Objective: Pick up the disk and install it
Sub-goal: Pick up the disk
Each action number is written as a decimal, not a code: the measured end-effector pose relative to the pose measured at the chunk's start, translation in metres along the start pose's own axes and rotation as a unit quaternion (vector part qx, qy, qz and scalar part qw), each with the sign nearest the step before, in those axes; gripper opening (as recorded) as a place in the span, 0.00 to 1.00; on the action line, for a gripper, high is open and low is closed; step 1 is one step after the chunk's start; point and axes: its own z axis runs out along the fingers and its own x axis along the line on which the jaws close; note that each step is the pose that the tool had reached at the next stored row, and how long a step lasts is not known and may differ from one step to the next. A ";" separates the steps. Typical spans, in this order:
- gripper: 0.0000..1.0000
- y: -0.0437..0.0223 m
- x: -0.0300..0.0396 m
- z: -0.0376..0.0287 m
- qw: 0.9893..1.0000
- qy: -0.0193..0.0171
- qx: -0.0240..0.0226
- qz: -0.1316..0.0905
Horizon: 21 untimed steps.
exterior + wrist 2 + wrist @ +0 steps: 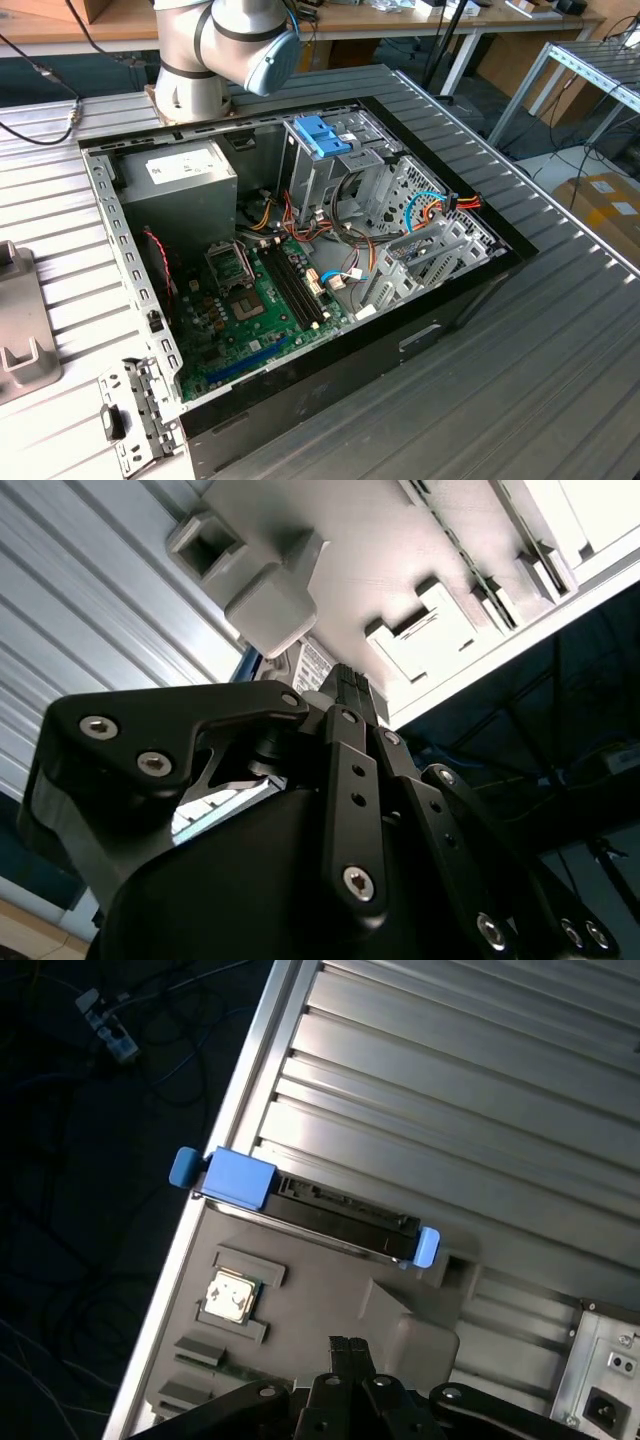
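Note:
The disk (335, 1210) stands on edge in a grey moulded holder (300, 1290) at the rim of the ribbed metal table. It shows a dark connector edge with a blue plastic rail at each end. In the second wrist view its white label (316, 666) and a bit of blue rail peek out behind the black fingers. My gripper (347, 1352) hovers over the holder, a short way from the disk and not touching it. Its fingertips are pressed together with nothing between them, as the gripper (346, 685) also appears in the second wrist view.
An open computer case (330, 390) lies on the table with a grey power supply (180, 175), a motherboard (255, 310), loose cables and a blue latch (322, 135) atop the drive cage. A loose metal bracket (135, 410) lies beside it. A small chip (230, 1295) sits in the holder.

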 end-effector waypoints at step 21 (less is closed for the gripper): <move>0.10 0.0000 0.0000 0.0000 0.999 0.002 -0.001 -0.044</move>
